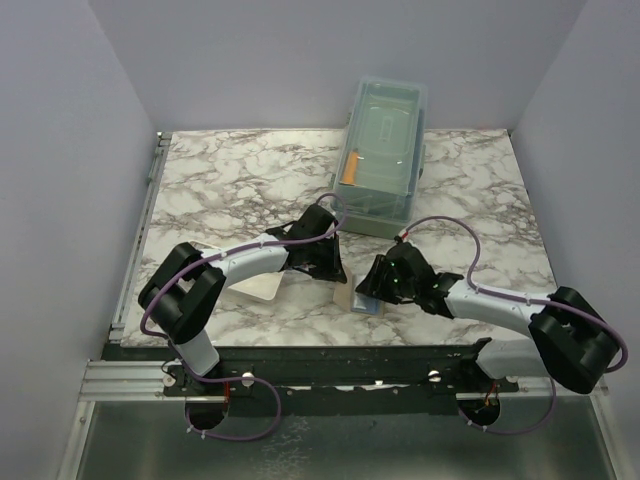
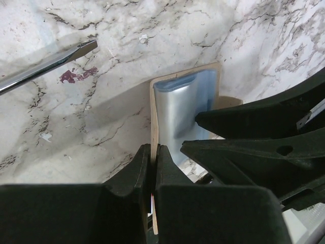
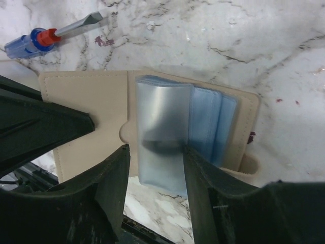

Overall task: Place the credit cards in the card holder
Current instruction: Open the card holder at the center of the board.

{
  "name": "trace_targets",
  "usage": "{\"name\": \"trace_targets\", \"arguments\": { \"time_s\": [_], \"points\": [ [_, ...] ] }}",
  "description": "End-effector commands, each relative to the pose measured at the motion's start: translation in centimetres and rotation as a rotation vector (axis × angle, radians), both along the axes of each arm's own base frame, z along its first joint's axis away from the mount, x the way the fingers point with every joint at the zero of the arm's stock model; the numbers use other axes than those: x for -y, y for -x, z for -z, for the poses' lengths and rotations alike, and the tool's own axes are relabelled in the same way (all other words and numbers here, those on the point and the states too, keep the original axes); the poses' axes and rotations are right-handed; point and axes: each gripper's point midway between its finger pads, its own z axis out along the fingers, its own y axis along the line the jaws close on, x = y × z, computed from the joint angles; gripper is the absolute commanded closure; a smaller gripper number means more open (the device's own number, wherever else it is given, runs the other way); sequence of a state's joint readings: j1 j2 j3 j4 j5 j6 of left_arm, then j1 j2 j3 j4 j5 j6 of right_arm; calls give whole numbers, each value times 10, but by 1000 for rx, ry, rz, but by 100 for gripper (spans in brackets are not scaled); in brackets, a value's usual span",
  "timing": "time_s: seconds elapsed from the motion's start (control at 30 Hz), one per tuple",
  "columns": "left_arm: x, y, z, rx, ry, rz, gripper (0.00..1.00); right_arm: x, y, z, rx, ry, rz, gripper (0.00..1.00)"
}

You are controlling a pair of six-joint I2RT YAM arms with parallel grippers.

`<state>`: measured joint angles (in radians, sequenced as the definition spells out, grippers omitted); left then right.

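The card holder [image 3: 91,101] lies open on the marble, tan outside, with light blue plastic sleeves [image 3: 203,117] fanned up from its middle. My left gripper [image 2: 153,150] is shut on the thin tan edge of the card holder [image 2: 185,107]. My right gripper [image 3: 156,152] is open, its fingers either side of one raised sleeve, with a small gap on the left. In the top view both grippers [image 1: 330,268] [image 1: 378,285] meet over the card holder [image 1: 360,300] near the front edge. No credit cards show in any view.
A red-and-blue-handled screwdriver [image 3: 35,39] lies just beyond the card holder, its shaft [image 2: 48,63] pointing along the marble. A large translucent lidded box [image 1: 385,150] stands at the back with an orange stick [image 1: 350,170] inside. A cream-white flat piece [image 1: 262,288] lies under my left arm.
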<state>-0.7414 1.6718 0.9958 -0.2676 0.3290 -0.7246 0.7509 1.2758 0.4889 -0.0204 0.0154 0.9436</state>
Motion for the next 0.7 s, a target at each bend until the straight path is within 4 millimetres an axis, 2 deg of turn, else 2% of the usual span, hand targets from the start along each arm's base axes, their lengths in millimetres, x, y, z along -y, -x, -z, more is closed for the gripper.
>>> {"name": "trace_targets", "arguments": {
  "time_s": [0.0, 0.27, 0.43, 0.6, 0.67],
  "points": [
    [2, 4, -1, -9, 24, 6, 100, -17, 2, 1, -16, -73, -52, 50],
    [-5, 5, 8, -19, 3, -31, 100, -48, 2, -26, 47, -258, -154, 51],
    [-13, 1, 8, -25, 1, -71, 100, -52, 5, -28, 52, -297, -169, 55],
    [-19, 2, 5, -36, 16, -91, 92, -57, 9, -30, 57, -335, -205, 55],
    [-22, 2, 5, -40, 17, -100, 85, -58, 10, -28, 54, -340, -214, 55]
  ]
}}
